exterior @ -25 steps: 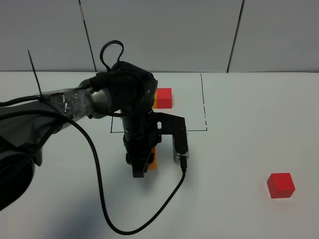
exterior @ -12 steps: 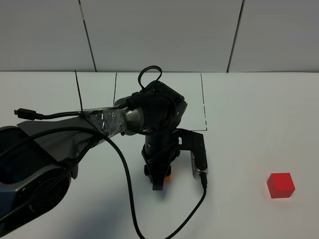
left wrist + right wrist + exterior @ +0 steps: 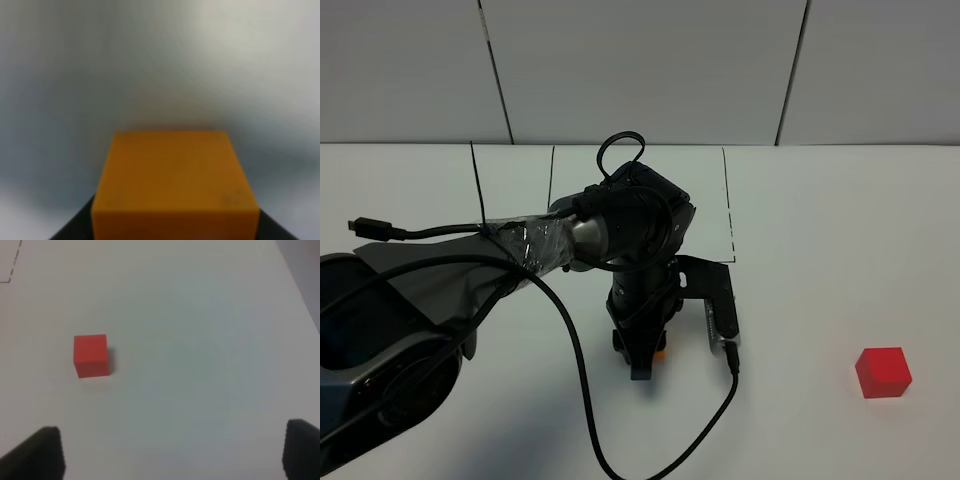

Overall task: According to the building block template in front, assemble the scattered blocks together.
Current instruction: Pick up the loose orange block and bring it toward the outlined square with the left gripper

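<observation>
A black frame [image 3: 728, 205] is drawn on the white desk [image 3: 820, 250] toward the back wall. Its thin left, right and near lines show in the exterior high view. The left arm crosses most of the frame's inside, so what lies within it cannot be made out.

The orange cube [image 3: 175, 185] is a plain matte block with sharp edges and no markings. The left wrist view shows it large and slightly blurred. From above only a sliver of it [image 3: 661, 350] peeks out beside the arm's tip, just in front of the frame's near line and near the middle of the desk. Whether it rests on the desk or hangs just above it cannot be told.

The red cube [image 3: 883, 372] is the same plain matte kind. It sits alone on the desk, well apart to the right and nearer the front edge. The right wrist view shows it too [image 3: 91, 355], with bare desk all round it.

The left end effector [image 3: 642, 368] points straight down, pinching the orange cube between its dark fingers [image 3: 77, 232]. The right end effector [image 3: 172, 452] is spread wide, holds nothing and is clear of the red cube.
</observation>
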